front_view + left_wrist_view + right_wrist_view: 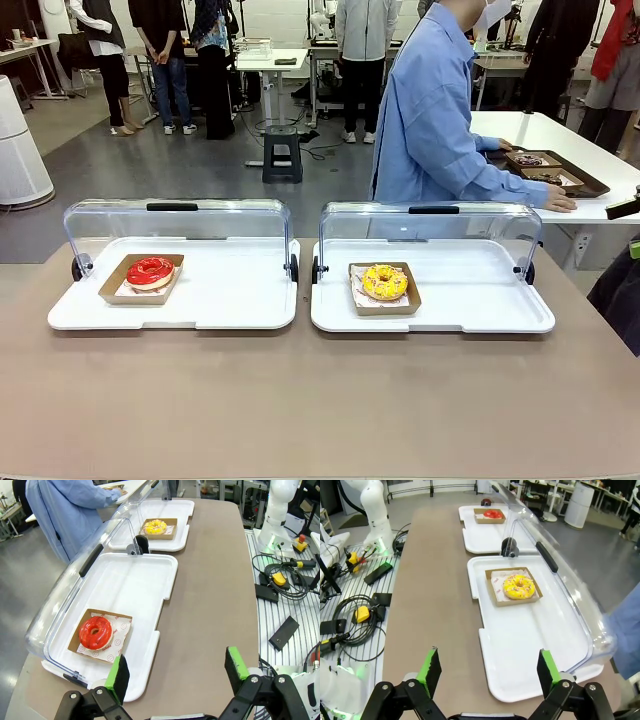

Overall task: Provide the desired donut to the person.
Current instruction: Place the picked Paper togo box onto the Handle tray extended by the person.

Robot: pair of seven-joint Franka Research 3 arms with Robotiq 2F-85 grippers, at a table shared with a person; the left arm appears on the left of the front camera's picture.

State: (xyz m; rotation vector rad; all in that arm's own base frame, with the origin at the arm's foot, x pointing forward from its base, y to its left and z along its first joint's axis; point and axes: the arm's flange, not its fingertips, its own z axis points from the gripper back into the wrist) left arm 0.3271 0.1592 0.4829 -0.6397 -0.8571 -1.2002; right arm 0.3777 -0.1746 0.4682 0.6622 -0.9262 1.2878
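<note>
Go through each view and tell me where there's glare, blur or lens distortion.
Front view: sharp and evenly lit, soft reflections on the clear lids. Left wrist view: wide-angle bend along the table edge, left pincer near and slightly soft, red donut glossy with highlights. Right wrist view: the lid is streaked with glare, the person's sleeve blurred at the frame edge.
</note>
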